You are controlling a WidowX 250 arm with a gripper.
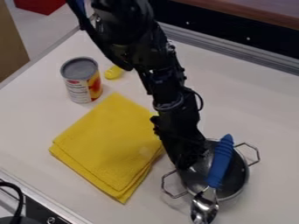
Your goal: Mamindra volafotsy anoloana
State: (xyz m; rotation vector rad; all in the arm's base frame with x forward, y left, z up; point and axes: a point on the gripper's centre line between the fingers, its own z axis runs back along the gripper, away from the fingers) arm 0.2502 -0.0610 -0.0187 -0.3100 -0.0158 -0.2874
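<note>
Spoon across the pot, gripper down at its side.
Nearest, the spoon's shiny metal bowl juts past the pot's rim, its ridged blue handle slanting back over the opening; the pot, the silver piece to move, is round, smooth metal with two angular wire handles, and sits at the lower right of the white tabletop. Beside it lies a folded yellow cloth, soft and finely textured. The black arm slants down from the top edge, gripper pointing steeply down at the pot's left side; whether it grasps anything, I cannot tell. Farther back stand a ribbed-lidded can and a small yellow object.
</note>
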